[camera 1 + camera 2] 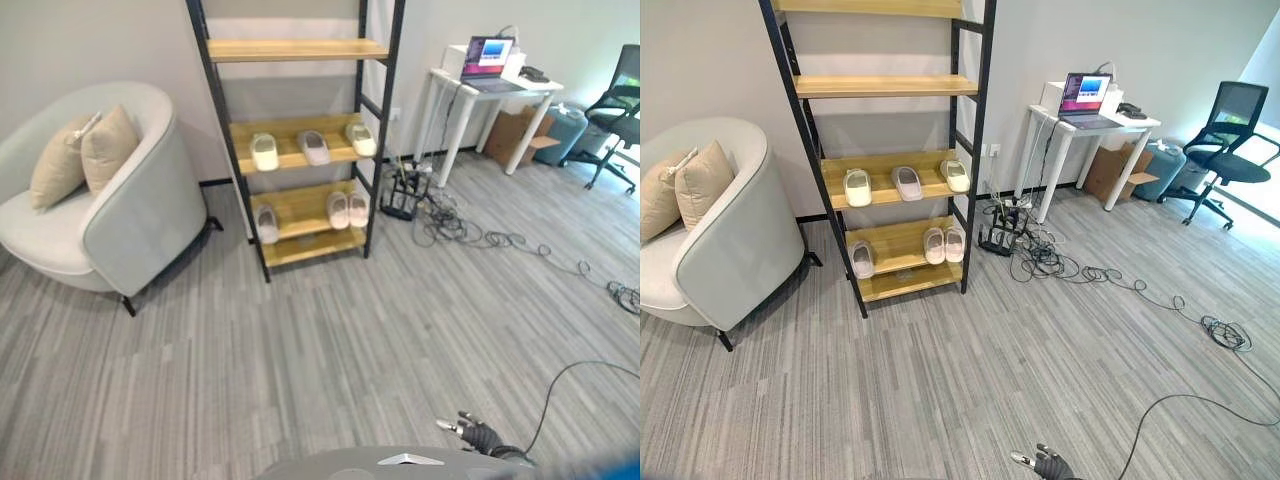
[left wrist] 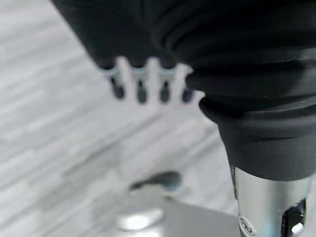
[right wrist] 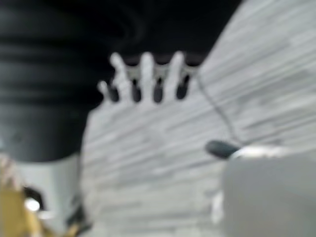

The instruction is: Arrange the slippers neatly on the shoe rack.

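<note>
In the left eye view, the shoe rack (image 1: 297, 130), black-framed with wooden shelves, stands against the wall. Three slippers sit spaced apart on its middle shelf: a cream slipper (image 1: 264, 151) toward the left post, a grey slipper (image 1: 314, 147) in the centre, and a pale slipper (image 1: 361, 138) close to the right post. On the shelf below, a single white slipper (image 1: 266, 223) lies near the left edge, and a white pair (image 1: 348, 209) lies side by side at the right end. The top shelf and the lowest board carry nothing. An armchair (image 1: 110, 200) with two cushions (image 1: 80, 155) stands left of the rack, with a narrow strip of floor between them. A wide stretch of grey floor (image 1: 300, 350) lies open before the rack. To the right, tangled cables (image 1: 470, 235) trail across the floor from a white surface (image 1: 490, 95) carrying a laptop (image 1: 487, 58); an office chair (image 1: 620, 110) stands at the far right. The right hand (image 1: 470, 432) shows at the bottom edge, low and well apart from the rack.

The right eye view gives the same layout.

In the left wrist view, the left hand (image 2: 143, 81) hangs over bare floor, fingers straight and spread apart, holding nothing.

In the right wrist view, the right hand's fingers are likewise straight and apart, empty, above the floor.
</note>
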Available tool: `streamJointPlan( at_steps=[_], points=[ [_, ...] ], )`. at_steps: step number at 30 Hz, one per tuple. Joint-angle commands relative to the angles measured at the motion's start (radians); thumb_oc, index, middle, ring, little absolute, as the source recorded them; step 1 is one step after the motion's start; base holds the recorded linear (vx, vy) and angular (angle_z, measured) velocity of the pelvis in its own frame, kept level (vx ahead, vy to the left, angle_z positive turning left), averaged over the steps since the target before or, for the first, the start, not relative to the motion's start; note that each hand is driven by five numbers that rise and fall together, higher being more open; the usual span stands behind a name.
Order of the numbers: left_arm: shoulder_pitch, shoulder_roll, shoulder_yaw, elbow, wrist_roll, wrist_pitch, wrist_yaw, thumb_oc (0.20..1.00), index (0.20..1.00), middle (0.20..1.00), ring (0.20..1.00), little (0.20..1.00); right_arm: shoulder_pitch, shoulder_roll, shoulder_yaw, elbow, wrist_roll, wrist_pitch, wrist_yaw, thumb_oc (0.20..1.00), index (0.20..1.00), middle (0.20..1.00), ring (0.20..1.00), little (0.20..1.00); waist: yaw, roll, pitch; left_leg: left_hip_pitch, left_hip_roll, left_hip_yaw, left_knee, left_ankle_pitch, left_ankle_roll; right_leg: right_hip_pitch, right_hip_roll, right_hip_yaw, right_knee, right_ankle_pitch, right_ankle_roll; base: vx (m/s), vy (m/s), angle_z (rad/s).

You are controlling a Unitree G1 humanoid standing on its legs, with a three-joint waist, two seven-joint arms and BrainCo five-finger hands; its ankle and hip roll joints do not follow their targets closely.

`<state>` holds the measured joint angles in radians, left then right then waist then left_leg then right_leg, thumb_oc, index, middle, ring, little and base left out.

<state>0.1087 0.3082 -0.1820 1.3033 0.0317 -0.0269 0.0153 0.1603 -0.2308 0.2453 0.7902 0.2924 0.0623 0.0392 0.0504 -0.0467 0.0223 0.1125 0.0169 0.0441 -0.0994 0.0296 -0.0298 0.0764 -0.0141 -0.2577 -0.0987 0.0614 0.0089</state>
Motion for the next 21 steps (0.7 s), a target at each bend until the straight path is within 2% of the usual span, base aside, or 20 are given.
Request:
streamJointPlan(
  at_steps=[1,3,5,12,21],
  points=[
    [-0.074,-0.017,-0.007,0.014,0.014,-0.011,0.041,1.0,1.0,1.0,1.0,1.0,-0.085,-0.01,0.026,-0.084,0.049,-0.011,0.008,1.0,1.0,1.0,1.0,1.0,-0.005,0.036,0.046,-0.011,0.08,-0.057,0.012,-0.034,-0.054,0.109,-0.072,0.021,0.011,-0.136,0.093,0.0,0.0,0.0],
    [-0.09,-0.013,-0.032,-0.01,0.021,-0.011,0.056,1.0,1.0,1.0,1.0,1.0,-0.112,-0.02,0.074,-0.177,0.077,0.002,0.014,1.0,1.0,1.0,1.0,1.0,-0.003,0.035,0.05,-0.014,0.081,-0.058,0.012,-0.033,-0.055,0.109,-0.071,0.018,0.011,-0.137,0.091,0.0,0.0,0.0],
    [-0.083,-0.017,-0.023,-0.027,0.017,-0.032,0.064,1.0,1.0,1.0,1.0,1.0,-0.01,-0.039,0.057,-0.21,0.046,-0.023,0.036,1.0,1.0,1.0,1.0,1.0,-0.017,0.038,0.068,-0.014,0.082,-0.052,0.012,-0.029,-0.057,0.104,-0.07,0.025,0.011,-0.135,0.093,-0.02,-0.038,0.07],
    [-0.062,-0.022,-0.025,-0.023,0.039,-0.027,0.065,1.0,1.0,1.0,1.0,1.0,0.071,-0.058,0.05,-0.367,0.051,-0.019,0.052,1.0,1.0,1.0,1.0,1.0,-0.027,0.046,0.09,-0.013,0.088,-0.052,0.012,-0.026,-0.064,0.104,-0.068,0.023,0.011,-0.137,0.091,0.0,-0.032,-0.04],
    [-0.072,-0.05,-0.057,-0.054,0.018,-0.044,0.093,1.0,1.0,1.0,1.0,1.0,0.078,-0.068,0.067,-0.406,0.079,-0.034,0.029,1.0,1.0,1.0,1.0,1.0,-0.035,0.063,0.124,-0.017,0.102,-0.046,0.012,-0.01,-0.074,0.095,-0.058,0.031,0.011,-0.139,0.082,0.0,-0.044,-0.01]
  ],
)
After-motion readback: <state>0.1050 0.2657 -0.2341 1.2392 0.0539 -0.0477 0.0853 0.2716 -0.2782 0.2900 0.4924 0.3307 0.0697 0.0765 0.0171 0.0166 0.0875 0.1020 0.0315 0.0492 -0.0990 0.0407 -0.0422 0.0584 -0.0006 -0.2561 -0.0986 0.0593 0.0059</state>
